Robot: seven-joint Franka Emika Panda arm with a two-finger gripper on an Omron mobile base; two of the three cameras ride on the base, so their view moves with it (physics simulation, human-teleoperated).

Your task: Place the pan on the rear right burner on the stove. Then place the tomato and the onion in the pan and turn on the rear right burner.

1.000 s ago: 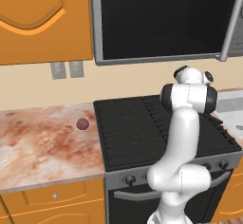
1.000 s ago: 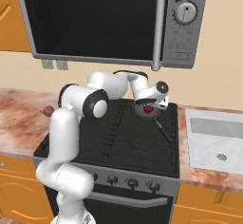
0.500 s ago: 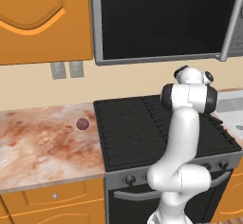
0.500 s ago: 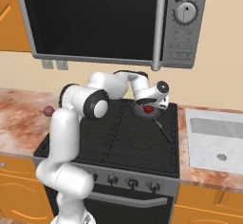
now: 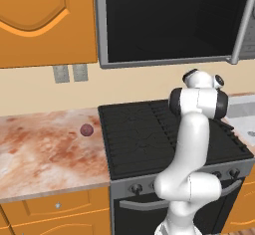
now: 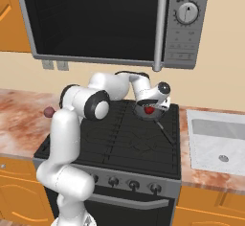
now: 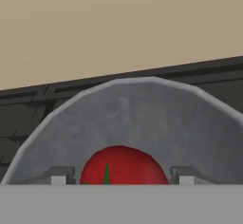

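The dark grey pan (image 6: 143, 115) rests on the rear right burner (image 6: 170, 111) of the black stove (image 6: 119, 146), its black handle pointing toward the front right. In the hand view the pan (image 7: 142, 118) fills the middle. The red tomato (image 7: 121, 166) lies in it, seen from the right base view as a tomato (image 6: 149, 109) under the hand. My gripper (image 7: 122, 175) hangs low over the pan, its gripper (image 6: 150, 108) tilted down. It is open, a fingertip on each side of the tomato with a slight gap. The onion (image 5: 86, 130) lies on the counter left of the stove.
A microwave (image 6: 115, 24) hangs above the stove, close over the arm. A sink (image 6: 217, 141) is set into the counter on the right. Knobs (image 6: 133, 185) line the stove's front panel. The marble counter (image 5: 45, 154) stretches to the left.
The fingers have spread a little wider around the tomato. The arm and the pan stay where they were.
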